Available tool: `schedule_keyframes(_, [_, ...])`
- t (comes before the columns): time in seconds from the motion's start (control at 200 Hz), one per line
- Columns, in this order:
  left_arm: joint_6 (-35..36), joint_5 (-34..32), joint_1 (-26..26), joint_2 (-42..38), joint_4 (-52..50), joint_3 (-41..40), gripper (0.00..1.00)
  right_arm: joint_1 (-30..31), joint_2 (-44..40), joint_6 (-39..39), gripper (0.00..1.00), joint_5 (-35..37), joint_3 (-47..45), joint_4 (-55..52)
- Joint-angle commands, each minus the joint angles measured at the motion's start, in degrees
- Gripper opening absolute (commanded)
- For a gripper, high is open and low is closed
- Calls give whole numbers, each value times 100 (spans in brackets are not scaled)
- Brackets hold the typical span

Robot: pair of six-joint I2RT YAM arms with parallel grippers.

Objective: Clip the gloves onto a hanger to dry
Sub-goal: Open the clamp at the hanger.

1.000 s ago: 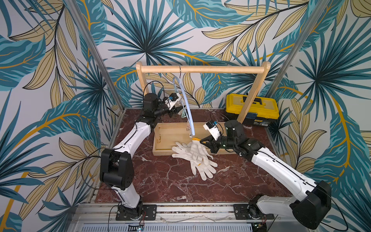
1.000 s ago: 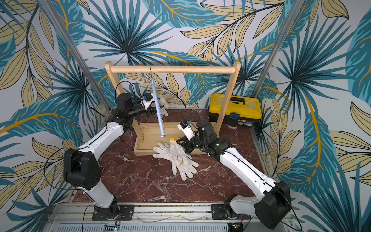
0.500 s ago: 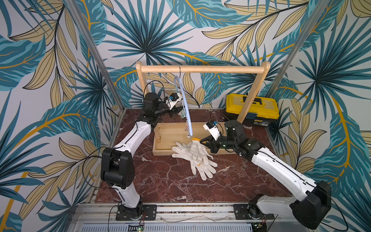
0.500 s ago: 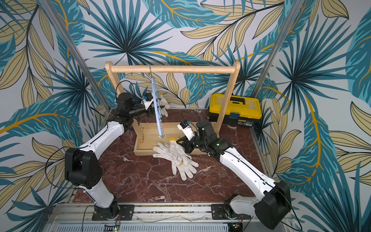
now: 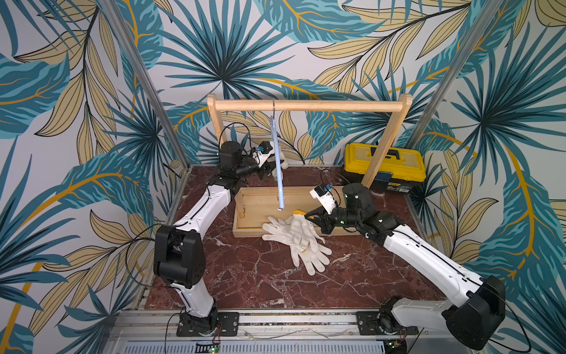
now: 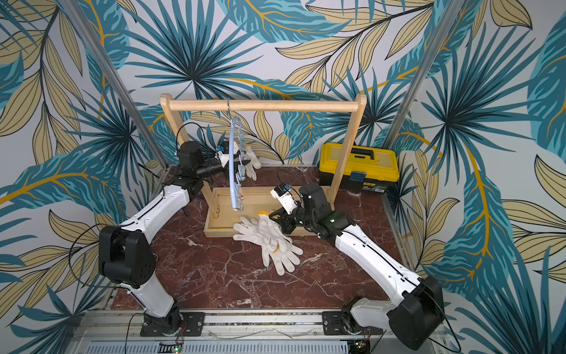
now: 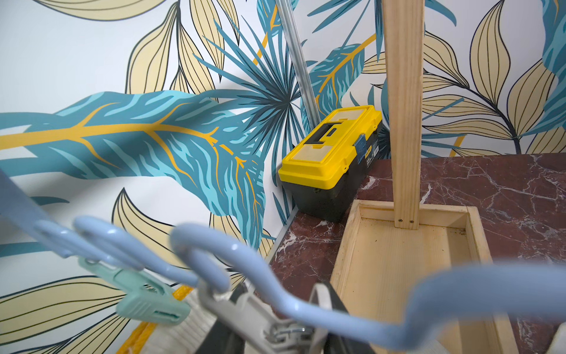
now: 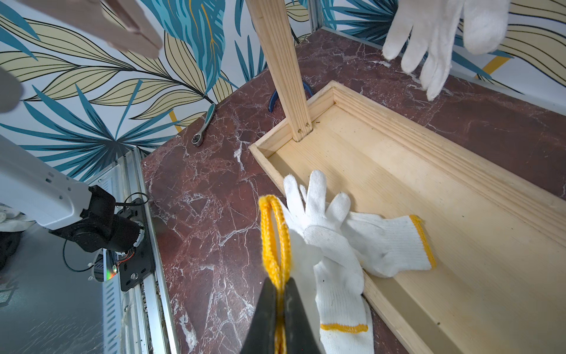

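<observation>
Your right gripper (image 8: 280, 285) is clamped on a glove cuff (image 8: 272, 236); lift it straight to the hanger clip (image 7: 260, 318) at your left gripper (image 7: 275, 309), where I cannot tell the grip.

You have a light wooden rack (image 5: 306, 106) at mid-frame in both top views: a round rail across two uprights, which are fixed inside a shallow wooden tray (image 5: 245, 232) that forms its base. A black toolbox (image 5: 384, 161) with a yellow lid sits shut at the right of the frame, behind the upright on that side and against the wall. The right wrist view shows a ratchet wrench (image 8: 203, 128) lying on the red marble tabletop (image 5: 260, 275) near the wall. A blue-handled tool (image 8: 274, 99) lies partly hidden behind an upright. Leaf-patterned wallpaper (image 5: 214, 46) covers the walls.
</observation>
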Motion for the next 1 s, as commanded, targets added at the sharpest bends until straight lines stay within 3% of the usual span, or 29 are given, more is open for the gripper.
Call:
schedule_keyframes(0.0, [-94,21,193,-195,48,190,38,-11,-86,75,0,-100,-42,92])
schedule_keyframes(0.265, [-210,47,189,-204,48,215,34,-12,-82,90,0,-116,-75,142])
schedule_keyframes(0.426, [-279,46,190,-195,48,250,41,-15,-99,93,0,-116,-89,149])
schedule_keyframes(0.686, [-359,113,188,-212,48,301,42,-15,-124,111,0,-130,-117,174])
schedule_keyframes(0.996, [-434,141,191,-239,48,329,29,-14,-195,112,0,-141,-214,253])
